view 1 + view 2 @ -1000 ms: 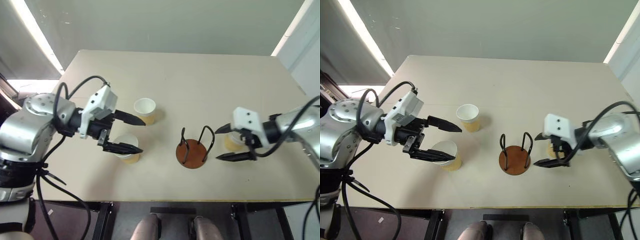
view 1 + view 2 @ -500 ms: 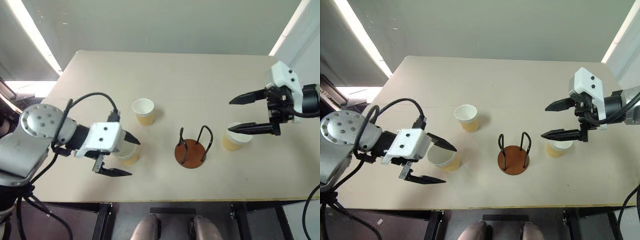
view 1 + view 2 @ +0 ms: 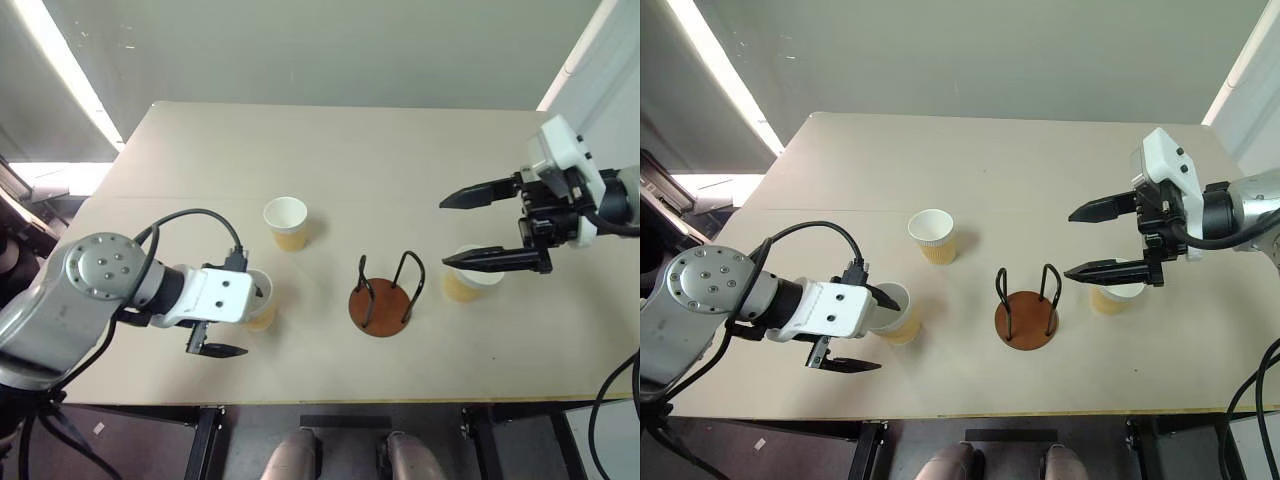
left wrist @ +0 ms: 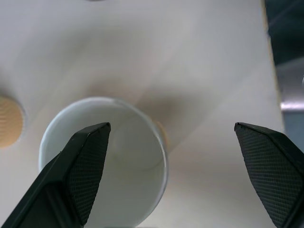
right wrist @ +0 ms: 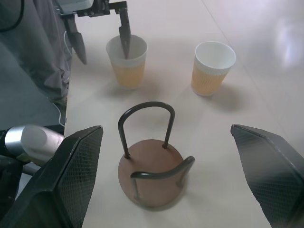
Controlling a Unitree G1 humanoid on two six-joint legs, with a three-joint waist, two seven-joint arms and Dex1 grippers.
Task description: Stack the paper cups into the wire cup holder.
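Three paper cups stand upright on the table, none yet in the wire holder, which sits empty at lower centre of the left eye view with its two black loops upright. The left gripper, at lower left, is spread wide over the near cup; one finger reaches inside the rim while the other finger hangs outside, nearer the table's front edge. Nothing is held. A second cup stands above it, left of centre, well apart from the holder. At right, the right gripper is also wide open and empty, raised above the third cup, which sits just right of the holder. The step in hand looks like the first pickup, with the left arm straddling its cup's wall. The next move likely calls for closing gently on that wall without crushing or tipping the cup, then carrying it across to lower between the loops.
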